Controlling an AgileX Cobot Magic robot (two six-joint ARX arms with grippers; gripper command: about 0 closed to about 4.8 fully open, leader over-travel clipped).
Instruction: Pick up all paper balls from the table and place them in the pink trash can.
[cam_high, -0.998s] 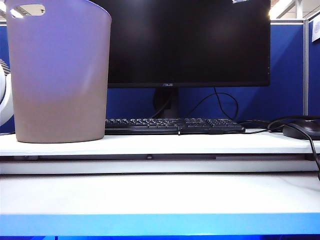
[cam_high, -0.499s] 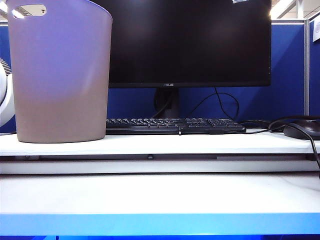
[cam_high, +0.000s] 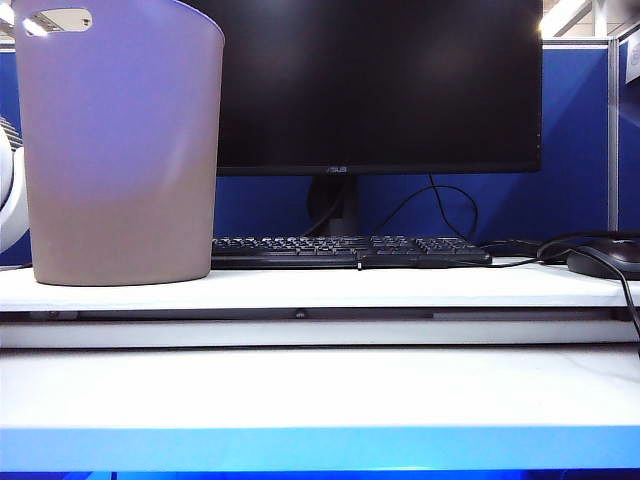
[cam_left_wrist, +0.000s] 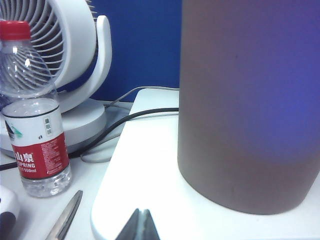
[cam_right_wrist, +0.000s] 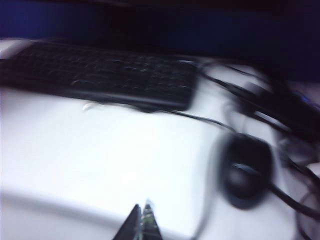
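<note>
The left tool (cam_left_wrist: 141, 222) has its two tips pressed together with nothing between them, and it hangs low over the raised white shelf of the table (cam_left_wrist: 145, 175), just in front of the pink trash can (cam_left_wrist: 247, 100). The right tool (cam_right_wrist: 141, 220) is also pressed together and empty; it hangs short of the shelf, pointing toward the keyboard (cam_right_wrist: 100, 75) and the black mouse (cam_right_wrist: 245, 170), toward the right end of the table. This view is smeared, so probably the right arm is in motion, but I cannot be sure. In the exterior view almost nothing has changed over the last second: the pink trash can (cam_high: 120, 150) stands at the same place on the shelf at the far left corner, and no arm has come into this view. No paper balls are visible on the table (cam_high: 320, 390) in any view, so I judge that the collecting is finished or nearly so. The can is tall, tapered, dusty pink with a purplish shine, upright, with an oval handle hole near its rim; its inside is hidden.
</note>
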